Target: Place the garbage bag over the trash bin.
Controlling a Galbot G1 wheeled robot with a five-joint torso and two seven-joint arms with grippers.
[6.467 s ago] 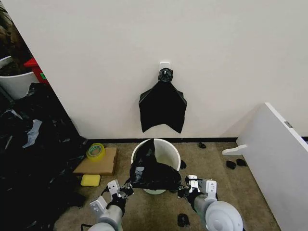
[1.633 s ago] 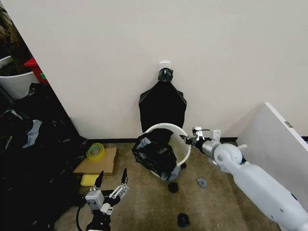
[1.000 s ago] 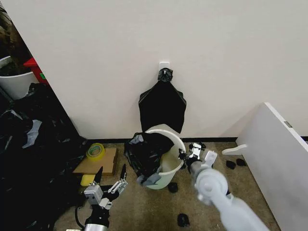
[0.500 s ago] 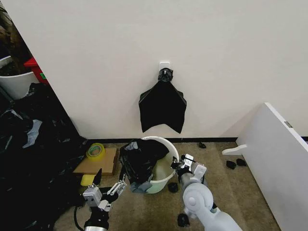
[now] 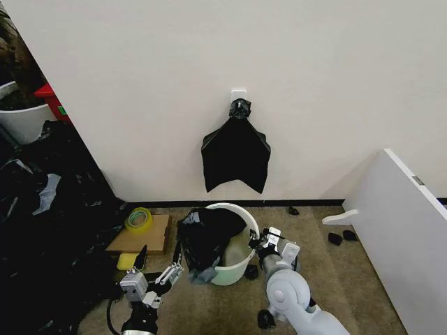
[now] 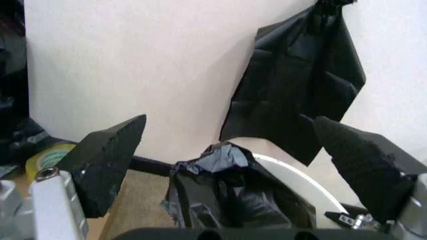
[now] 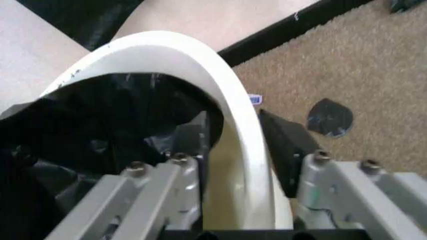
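The white trash bin (image 5: 234, 262) stands on the carpet near the far wall, below a flat black bag bunch (image 5: 236, 155) hanging from a hook. The garbage bag (image 5: 207, 234) drapes over the bin's left rim and spills into it. The right gripper (image 7: 233, 145) straddles the bin's right rim, one finger inside, one outside. The left gripper (image 5: 158, 269) hovers spread wide, near-left of the bin, touching nothing.
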